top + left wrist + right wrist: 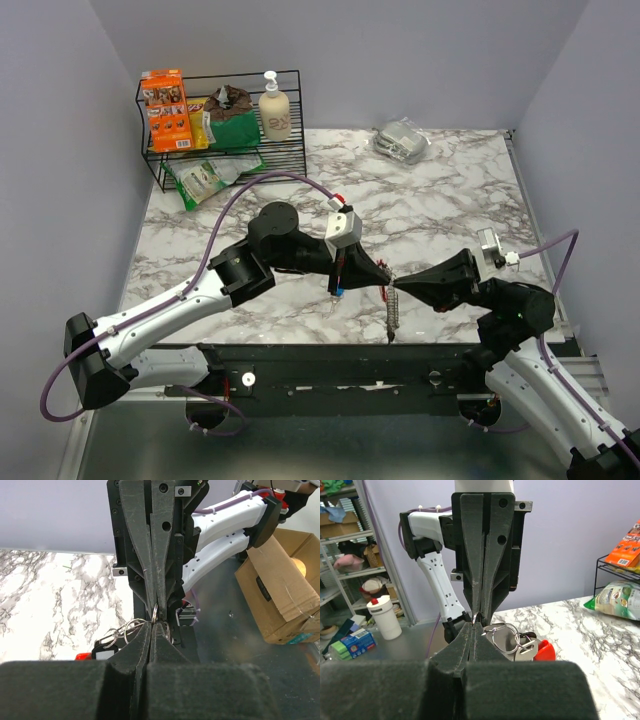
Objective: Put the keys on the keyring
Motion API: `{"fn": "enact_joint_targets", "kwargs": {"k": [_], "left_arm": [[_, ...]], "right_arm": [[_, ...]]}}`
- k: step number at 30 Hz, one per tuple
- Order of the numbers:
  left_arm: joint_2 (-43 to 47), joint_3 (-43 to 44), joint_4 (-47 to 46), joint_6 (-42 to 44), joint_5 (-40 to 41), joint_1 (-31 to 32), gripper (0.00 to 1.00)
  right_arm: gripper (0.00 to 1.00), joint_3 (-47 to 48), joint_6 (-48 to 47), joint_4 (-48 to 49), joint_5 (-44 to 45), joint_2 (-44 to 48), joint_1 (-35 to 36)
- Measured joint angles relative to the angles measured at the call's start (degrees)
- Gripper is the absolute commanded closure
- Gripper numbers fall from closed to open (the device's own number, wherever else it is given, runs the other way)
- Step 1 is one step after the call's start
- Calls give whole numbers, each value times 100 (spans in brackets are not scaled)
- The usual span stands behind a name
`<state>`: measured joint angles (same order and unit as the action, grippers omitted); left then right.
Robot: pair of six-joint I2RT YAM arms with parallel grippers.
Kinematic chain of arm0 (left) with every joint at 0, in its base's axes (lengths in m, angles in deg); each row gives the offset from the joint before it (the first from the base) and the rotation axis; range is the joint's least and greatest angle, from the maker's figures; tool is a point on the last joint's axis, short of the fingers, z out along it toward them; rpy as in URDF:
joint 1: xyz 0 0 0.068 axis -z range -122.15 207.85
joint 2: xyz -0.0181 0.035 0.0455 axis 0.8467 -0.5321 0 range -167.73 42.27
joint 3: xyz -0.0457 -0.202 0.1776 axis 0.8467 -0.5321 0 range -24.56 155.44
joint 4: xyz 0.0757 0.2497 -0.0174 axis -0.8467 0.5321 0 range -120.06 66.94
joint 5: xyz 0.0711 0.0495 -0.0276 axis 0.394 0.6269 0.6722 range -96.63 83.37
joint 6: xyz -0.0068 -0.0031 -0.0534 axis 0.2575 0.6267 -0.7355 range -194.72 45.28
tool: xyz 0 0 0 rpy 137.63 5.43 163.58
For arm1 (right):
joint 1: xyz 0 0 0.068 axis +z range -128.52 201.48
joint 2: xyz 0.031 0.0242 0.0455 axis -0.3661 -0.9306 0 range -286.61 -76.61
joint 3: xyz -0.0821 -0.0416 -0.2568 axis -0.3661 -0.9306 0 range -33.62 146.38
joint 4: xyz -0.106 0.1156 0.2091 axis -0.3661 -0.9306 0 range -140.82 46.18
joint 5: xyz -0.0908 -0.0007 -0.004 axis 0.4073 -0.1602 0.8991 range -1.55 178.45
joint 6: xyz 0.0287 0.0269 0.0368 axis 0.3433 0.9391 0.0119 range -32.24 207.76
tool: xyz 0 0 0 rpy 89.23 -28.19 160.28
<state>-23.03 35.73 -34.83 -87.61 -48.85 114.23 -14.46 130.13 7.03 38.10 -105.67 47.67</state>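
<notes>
My two grippers meet tip to tip above the table's near edge. The left gripper (382, 277) (154, 623) is shut on a small silver ring of the keyring (156, 613). Facing it, the right gripper (403, 285) (476, 623) is shut on the same ring (476, 617). Larger silver rings (505, 637) (125, 628), a flat silver key (526, 649) and the red clip (545, 650) (82, 656) hang beside the jaws. The chain (393, 315) dangles straight down below the tips. A small blue piece (338, 292) shows under my left wrist; I cannot tell whether it is a key.
A black wire rack (222, 128) with snack packets and a soap bottle (274, 108) stands at the back left. A crumpled silver bag (402, 140) lies at the back right. The marble tabletop (430, 210) ends just behind the arm bases, where a dark rail (330, 365) runs.
</notes>
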Motion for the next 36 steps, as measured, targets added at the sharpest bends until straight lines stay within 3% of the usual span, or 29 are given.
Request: {"fn": "enact_joint_targets", "kwargs": {"k": [1, 4, 10, 17, 24, 29, 36], "left_arm": [[0, 0, 11, 2, 0, 0, 81], [-2, 4, 26, 26, 0, 0, 44], [83, -7, -26, -57, 168, 26, 26], [629, -103, -22, -442, 767, -20, 28], [264, 109, 551, -938, 1023, -254, 39], [26, 81, 732, -1491, 680, -684, 41], [35, -448, -17, -2511, -227, -1147, 46]], "right_arm": [[100, -4, 0, 0, 0, 0, 0], [100, -9, 0, -7, 0, 0, 0], [100, -9, -46, -87, 2, 0, 0], [100, -9, -116, -116, -44, 28, 0], [100, 48, -450, -457, -452, 7, 0], [99, 188, -675, -706, -868, -68, 0], [100, 330, -848, -820, -1220, -83, 0]]}}
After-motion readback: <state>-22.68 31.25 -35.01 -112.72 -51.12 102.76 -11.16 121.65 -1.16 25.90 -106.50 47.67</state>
